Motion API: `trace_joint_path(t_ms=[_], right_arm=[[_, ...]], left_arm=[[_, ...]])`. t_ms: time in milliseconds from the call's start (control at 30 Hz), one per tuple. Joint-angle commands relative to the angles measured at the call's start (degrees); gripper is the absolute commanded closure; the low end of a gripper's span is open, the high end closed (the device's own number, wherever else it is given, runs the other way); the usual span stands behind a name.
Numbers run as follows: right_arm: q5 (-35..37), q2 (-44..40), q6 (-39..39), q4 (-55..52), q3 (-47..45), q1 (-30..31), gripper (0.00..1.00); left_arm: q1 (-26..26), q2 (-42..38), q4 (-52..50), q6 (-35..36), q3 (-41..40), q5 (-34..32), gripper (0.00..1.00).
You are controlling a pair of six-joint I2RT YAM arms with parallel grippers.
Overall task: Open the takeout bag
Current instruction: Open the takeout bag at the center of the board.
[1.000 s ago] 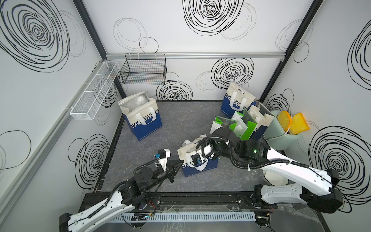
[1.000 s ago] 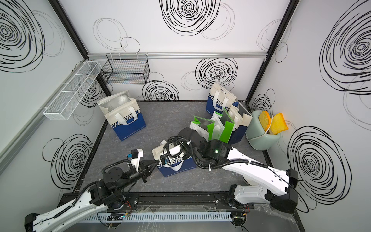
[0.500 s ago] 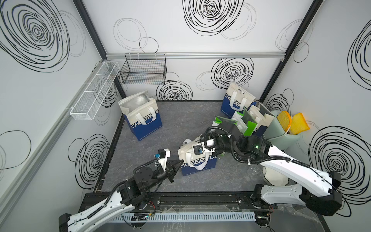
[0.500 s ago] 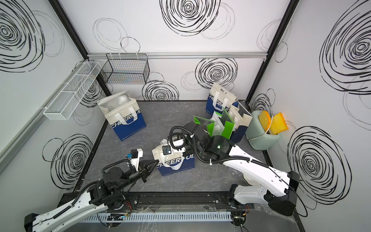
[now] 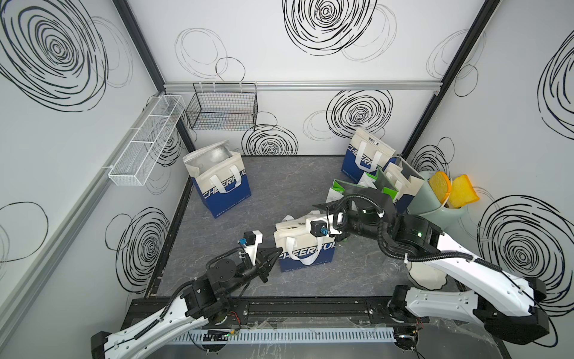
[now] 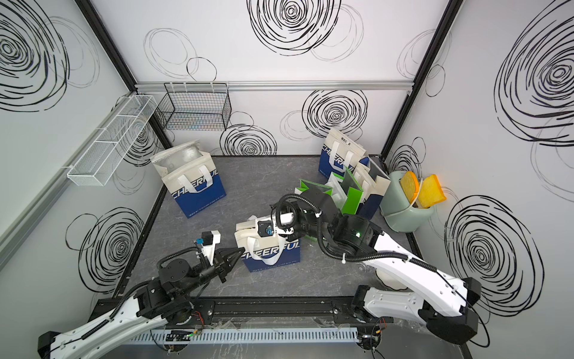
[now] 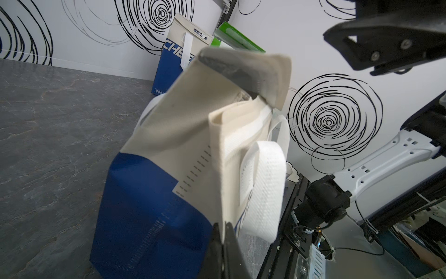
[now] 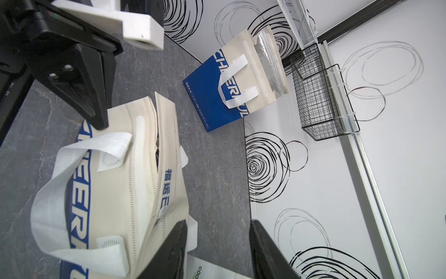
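Observation:
The takeout bag [image 5: 306, 248] [image 6: 268, 250], cream above and blue below with white handles, stands mid-floor in both top views. My left gripper [image 5: 277, 250] [image 6: 238, 250] [image 7: 223, 232] is shut on the cream edge of its left side. My right gripper [image 5: 321, 214] [image 6: 276, 214] [image 8: 219, 241] hovers open over the bag's far top edge. One of its fingers [image 8: 178, 241] brushes the bag [image 8: 135, 169]; between the fingers mostly floor shows. In the left wrist view the bag's top flap [image 7: 241, 70] stands lifted, grey lining showing.
An open bag of the same kind [image 5: 222, 183] stands at the back left. Closed bags [image 5: 366, 158] and green-and-white ones [image 5: 383, 186] crowd the back right beside a green bin [image 5: 435, 214]. Wire baskets [image 5: 223, 108] hang on the walls.
My right gripper, shut a second ago at the bag's top, drew back toward the far side and has opened, letting go of the flap. My left gripper kept its hold.

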Motion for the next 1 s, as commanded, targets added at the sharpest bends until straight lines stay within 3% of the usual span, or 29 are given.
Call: trace_joint_path(t_ms=[0, 300, 633, 967], right_arm=[[2.0, -3.0, -0.7, -1.6, -4.0, -0.1, 0.52], [8.3, -10.3, -5.6, 4.1, -16.8, 0.2, 0.5], [12.4, -8.9, -8.6, 8.7, -19.7, 0.3, 0.53], [11.3, -8.9, -9.2, 10.0, -20.5, 1.2, 0.56]], left_arm=[[0.2, -0.9, -0.8, 0.3, 0.4, -1.0, 1.0], [0.2, -0.8, -0.4, 0.1, 0.1, -0.7, 1.0], [0.2, -0.8, -0.4, -0.2, 0.0, -1.0, 1.0], [-0.1, -0.9, -0.5, -0.2, -0.1, -1.4, 1.0]])
